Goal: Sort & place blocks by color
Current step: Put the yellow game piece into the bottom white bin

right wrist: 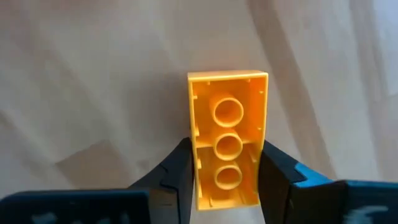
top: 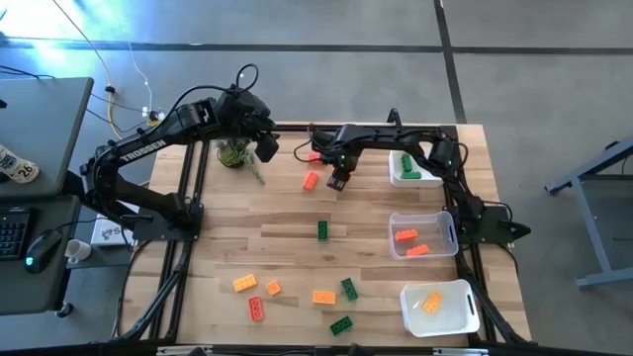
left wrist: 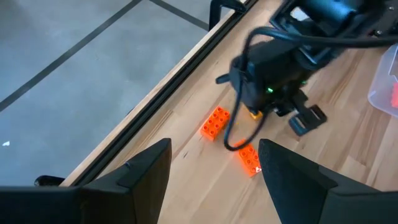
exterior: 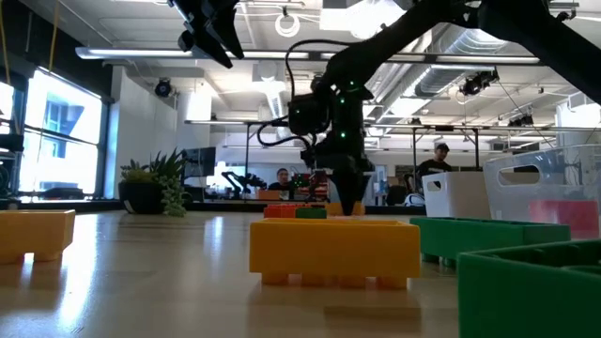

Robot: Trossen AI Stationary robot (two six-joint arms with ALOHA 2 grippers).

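Our right gripper [right wrist: 227, 180] is clenched on a yellow brick [right wrist: 227, 134] — we should keep it level toward the yellow bin [top: 439, 308]; left gripper [left wrist: 214, 171] hangs released.

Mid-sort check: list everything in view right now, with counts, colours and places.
Green blocks: three, loose, mid-table and in the scattered group.
Red-orange blocks: three, loose; two by the right tool, one in the scattered group.
Yellow-orange blocks: three, loose, in the scattered group.
Held block: one, yellow-orange, in the right tool.
Bins: three, two white and one clear, along the table's right side, holding green, red-orange and yellow-orange blocks separately.
Potted plant: one, green, beside the left tool.
People: two, in the room behind.
Left tool: open, raised.
Right tool: shut on the held block.
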